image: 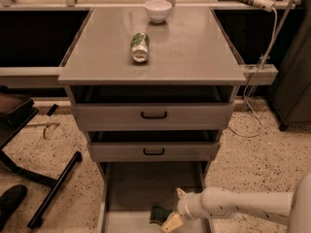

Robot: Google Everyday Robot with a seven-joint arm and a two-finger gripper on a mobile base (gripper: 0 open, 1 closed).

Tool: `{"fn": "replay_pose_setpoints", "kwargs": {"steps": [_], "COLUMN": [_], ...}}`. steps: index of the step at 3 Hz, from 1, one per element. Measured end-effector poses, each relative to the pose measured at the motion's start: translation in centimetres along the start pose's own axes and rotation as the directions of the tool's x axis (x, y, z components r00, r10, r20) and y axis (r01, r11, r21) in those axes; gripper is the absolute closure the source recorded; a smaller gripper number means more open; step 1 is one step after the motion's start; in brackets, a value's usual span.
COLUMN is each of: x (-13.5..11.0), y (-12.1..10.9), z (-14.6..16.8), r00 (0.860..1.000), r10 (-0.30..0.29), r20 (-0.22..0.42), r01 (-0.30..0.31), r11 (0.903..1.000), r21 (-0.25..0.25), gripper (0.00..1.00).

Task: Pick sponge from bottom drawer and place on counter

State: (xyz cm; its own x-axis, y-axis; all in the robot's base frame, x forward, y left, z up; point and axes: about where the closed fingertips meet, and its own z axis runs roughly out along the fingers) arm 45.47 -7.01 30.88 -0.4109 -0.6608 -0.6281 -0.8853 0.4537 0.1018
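Observation:
The dark green sponge point(158, 213) lies on the floor of the bottom drawer point(141, 188), which is pulled out, near its front. My gripper point(173, 208) reaches in from the right, low inside the drawer. Its fingers are spread open, with one pale yellow pad point(171, 223) just right of the sponge and touching or nearly touching it, and the other tip further back. The sponge is not held. The grey counter point(194, 52) tops the cabinet above.
A green-and-silver can point(140, 46) lies on its side on the counter, and a white bowl point(158, 9) stands at the back edge. The two upper drawers are slightly open. Black chair legs point(53, 183) stand on the floor at left. A cable point(257, 81) hangs at right.

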Motion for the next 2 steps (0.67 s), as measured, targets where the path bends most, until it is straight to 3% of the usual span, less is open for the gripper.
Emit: {"fn": "replay_pose_setpoints", "kwargs": {"steps": [1,2], "x": [0.2,1.8], "y": [-0.2,-2.0], "z": [0.8,2.6], "r00": [1.000,1.000], "r10": [0.004,0.011], "r20": [-0.005,-0.015], "r01": [-0.004,-0.010], "r11": [1.0000,0.9980], "r21": [0.005,0.062], "gripper": [0.00,0.00]}}
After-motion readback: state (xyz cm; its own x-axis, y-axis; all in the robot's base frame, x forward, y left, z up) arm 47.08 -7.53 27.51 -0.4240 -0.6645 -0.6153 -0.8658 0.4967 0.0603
